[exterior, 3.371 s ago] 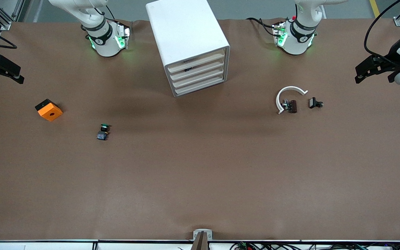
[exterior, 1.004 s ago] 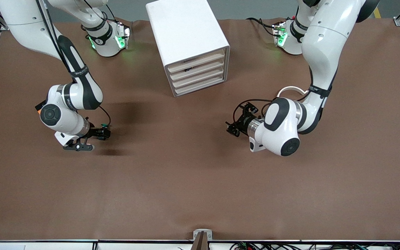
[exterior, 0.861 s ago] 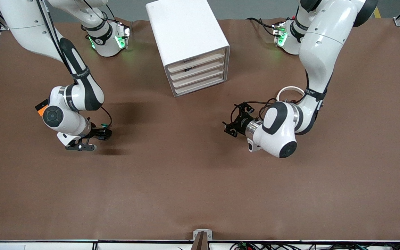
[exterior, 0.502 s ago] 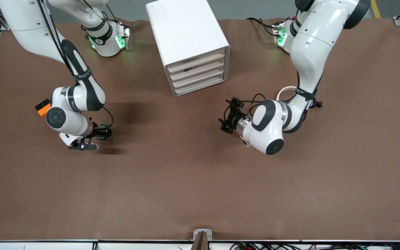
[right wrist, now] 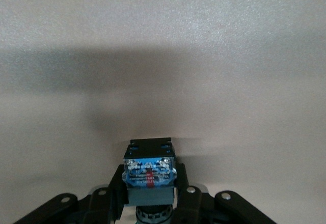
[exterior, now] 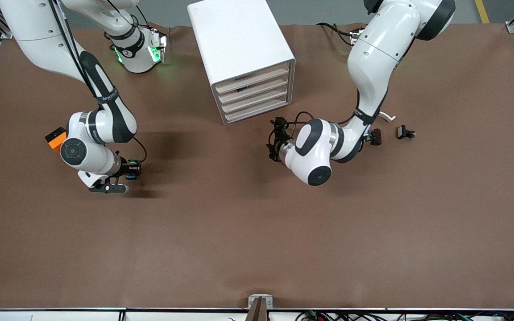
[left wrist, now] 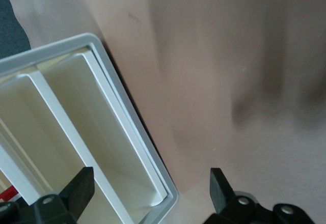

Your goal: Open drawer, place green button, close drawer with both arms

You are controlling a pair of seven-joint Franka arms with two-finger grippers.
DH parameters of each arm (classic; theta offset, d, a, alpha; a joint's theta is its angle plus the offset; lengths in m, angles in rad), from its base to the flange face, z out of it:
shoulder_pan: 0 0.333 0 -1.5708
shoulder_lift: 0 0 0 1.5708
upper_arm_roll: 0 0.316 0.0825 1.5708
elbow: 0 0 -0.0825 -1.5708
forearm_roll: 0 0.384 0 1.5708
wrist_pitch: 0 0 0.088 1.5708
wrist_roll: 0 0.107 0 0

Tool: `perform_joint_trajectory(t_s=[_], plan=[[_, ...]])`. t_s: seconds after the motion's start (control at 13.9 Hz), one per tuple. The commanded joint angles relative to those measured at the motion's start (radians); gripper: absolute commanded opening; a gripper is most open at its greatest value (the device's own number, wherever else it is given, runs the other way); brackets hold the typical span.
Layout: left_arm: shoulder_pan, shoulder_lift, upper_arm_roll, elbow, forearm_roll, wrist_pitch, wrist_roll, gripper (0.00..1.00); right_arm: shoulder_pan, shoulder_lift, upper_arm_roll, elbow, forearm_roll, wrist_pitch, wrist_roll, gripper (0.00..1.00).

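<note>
A white cabinet (exterior: 243,58) stood mid-table near the robots' bases, its four cream drawers all pushed in; the lowest drawer (exterior: 257,111) faced the front camera at a slant. An orange block (exterior: 55,138) lay toward the right arm's end, half hidden by that arm's wrist; small black parts (exterior: 405,132) and a white curved strip (exterior: 386,117) lay toward the left arm's end, partly covered by the left arm's forearm. The right arm was bent low over the table, wrist level, right gripper (exterior: 130,170) clamped on the button (right wrist: 149,172), fingers (right wrist: 189,196) pressed to both sides of its blue-grey body, green cap (exterior: 133,161) just showing; button sat at table level, nearer the camera than the block. The left arm reached down w/ elbow high; left gripper (exterior: 276,139) hung w/ fingers (left wrist: 220,186) spread wide, holding nothing, just in front of the cabinet's lower corner. Vs. 1 s earlier: left gripper had swung closer to the cabinet, uncovering the black parts; right gripper's fingers had gone from apart to closed on the button.
</note>
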Motion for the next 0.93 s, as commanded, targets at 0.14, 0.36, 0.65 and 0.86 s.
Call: perform_joint_trajectory(t_s=[0.14, 0.36, 0.65, 0.86], plan=[[-0.037, 0.024, 0.005, 0.019, -0.106, -0.014, -0.065, 1.00, 0.007, 0.012, 0.001, 0.013, 0.014, -0.008, 0.000, 0.13], [-0.051, 0.053, 0.005, 0.021, -0.146, -0.046, -0.135, 1.00, 0.007, 0.012, 0.001, 0.015, 0.014, -0.010, -0.001, 0.13], [-0.078, 0.074, 0.005, 0.021, -0.186, -0.077, -0.226, 1.00, 0.007, 0.011, 0.001, 0.017, 0.014, -0.025, -0.003, 0.13], [-0.086, 0.087, 0.005, 0.022, -0.214, -0.137, -0.257, 1.00, 0.007, 0.006, 0.001, 0.027, 0.014, -0.051, -0.003, 0.14]])
